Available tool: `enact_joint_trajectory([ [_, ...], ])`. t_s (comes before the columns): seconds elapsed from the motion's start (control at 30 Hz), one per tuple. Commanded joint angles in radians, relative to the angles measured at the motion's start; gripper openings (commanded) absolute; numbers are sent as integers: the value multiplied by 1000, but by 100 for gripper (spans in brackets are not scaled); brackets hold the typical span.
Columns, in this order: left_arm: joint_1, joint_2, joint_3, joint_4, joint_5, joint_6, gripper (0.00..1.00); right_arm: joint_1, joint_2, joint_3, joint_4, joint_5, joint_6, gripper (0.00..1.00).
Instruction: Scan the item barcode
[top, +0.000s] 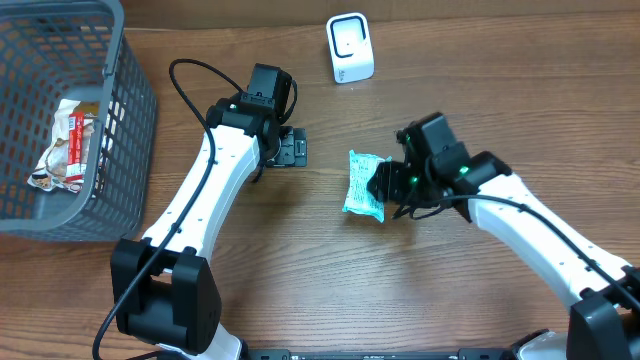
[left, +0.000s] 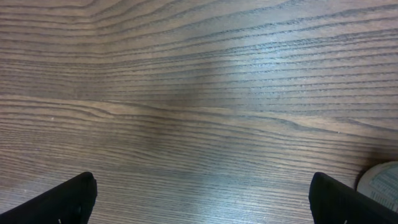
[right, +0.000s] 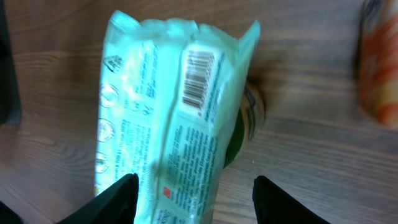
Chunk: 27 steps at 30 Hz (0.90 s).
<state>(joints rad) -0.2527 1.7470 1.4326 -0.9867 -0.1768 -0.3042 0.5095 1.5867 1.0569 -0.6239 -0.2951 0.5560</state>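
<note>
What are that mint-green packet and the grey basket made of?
The packet looks like thin plastic film, fairly glossy: it crinkles, catches light and carries a printed barcode. The basket is probably moulded plastic, matt grey, with open lattice walls.

Brown wood-grain table (top: 330, 280), evenly lit

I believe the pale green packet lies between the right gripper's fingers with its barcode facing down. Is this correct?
No. The barcode faces up, not down; the right wrist view shows it. The packet does lie between the fingers of the right gripper.
</note>
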Motion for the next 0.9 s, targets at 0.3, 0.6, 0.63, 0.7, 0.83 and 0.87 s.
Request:
enact_joint_trajectory([
  [0.3, 4, -2, -2, 1, -6, 8, 100, 40, -3, -61, 103, 13, 72, 11],
  [0.6, 4, -2, -2, 2, -6, 8, 100, 43, -39, 62, 31, 13, 65, 4],
  [0.63, 4, -2, -2, 5, -6, 8, 100, 47, -41, 70, 32, 13, 65, 4],
  [0.7, 4, -2, -2, 6, -6, 3, 100, 55, -41, 77, 39, 13, 65, 4],
  [0.83, 6, -2, -2, 5, -6, -7, 100, 80, -40, 77, 47, 13, 64, 4],
  [0.87, 7, -2, -2, 5, -6, -7, 100, 94, -39, 77, 52, 14, 64, 4],
])
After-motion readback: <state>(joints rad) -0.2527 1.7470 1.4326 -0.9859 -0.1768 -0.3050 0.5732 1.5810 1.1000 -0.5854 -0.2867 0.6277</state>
